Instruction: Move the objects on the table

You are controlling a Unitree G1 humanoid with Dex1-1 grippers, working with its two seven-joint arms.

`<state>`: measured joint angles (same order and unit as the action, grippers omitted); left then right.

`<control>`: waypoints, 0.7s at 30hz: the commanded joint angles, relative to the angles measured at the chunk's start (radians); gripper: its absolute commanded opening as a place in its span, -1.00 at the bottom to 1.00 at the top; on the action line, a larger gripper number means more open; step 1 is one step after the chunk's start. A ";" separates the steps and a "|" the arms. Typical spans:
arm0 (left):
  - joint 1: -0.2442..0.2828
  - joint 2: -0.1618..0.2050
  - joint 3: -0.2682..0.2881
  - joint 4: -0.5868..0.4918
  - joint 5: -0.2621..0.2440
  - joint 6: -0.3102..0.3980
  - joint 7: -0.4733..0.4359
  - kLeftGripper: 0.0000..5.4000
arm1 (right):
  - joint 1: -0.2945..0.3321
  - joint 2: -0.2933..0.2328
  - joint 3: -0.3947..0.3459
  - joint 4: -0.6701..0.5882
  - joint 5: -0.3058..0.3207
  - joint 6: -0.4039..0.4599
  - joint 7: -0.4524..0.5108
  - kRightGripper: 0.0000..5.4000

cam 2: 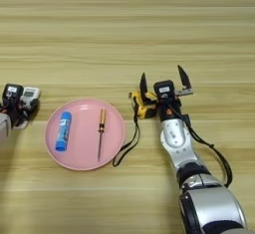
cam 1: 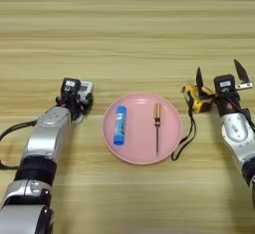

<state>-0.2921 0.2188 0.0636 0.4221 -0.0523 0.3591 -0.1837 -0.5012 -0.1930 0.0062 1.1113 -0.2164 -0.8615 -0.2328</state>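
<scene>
Move step on the left side. Left gripper [cam 1: 79,101] over slim white remote control [cam 1: 85,87], finger state unreadable. Right gripper [cam 2: 163,82] spread wide beside yellow-black tape measure [cam 2: 144,104], unclenched. Next needed: closing on the right.

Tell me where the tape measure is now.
The tape measure lies on the table just right of the pink plate, beside the open right gripper.

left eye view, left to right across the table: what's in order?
left gripper at the remote control → pink plate → glue stick → screwdriver → tape measure → right gripper, fingers spread open.
</scene>
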 commanded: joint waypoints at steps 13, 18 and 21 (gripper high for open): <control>0.375 0.077 -0.092 -0.316 -0.001 0.196 -0.135 0.06 | -0.034 0.007 0.010 0.009 -0.009 0.023 -0.009 1.00; 0.410 0.101 -0.101 -0.356 -0.005 0.215 -0.144 0.05 | -0.038 0.010 0.011 0.014 -0.013 0.025 -0.011 1.00; 0.420 0.101 -0.105 -0.365 -0.009 0.220 -0.142 0.05 | -0.040 0.011 0.011 0.015 -0.014 0.027 -0.013 1.00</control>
<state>0.0286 0.3168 -0.0118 -0.0075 -0.0754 0.4718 -0.3199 -0.5131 -0.1843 0.0121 1.1158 -0.2256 -0.8537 -0.2381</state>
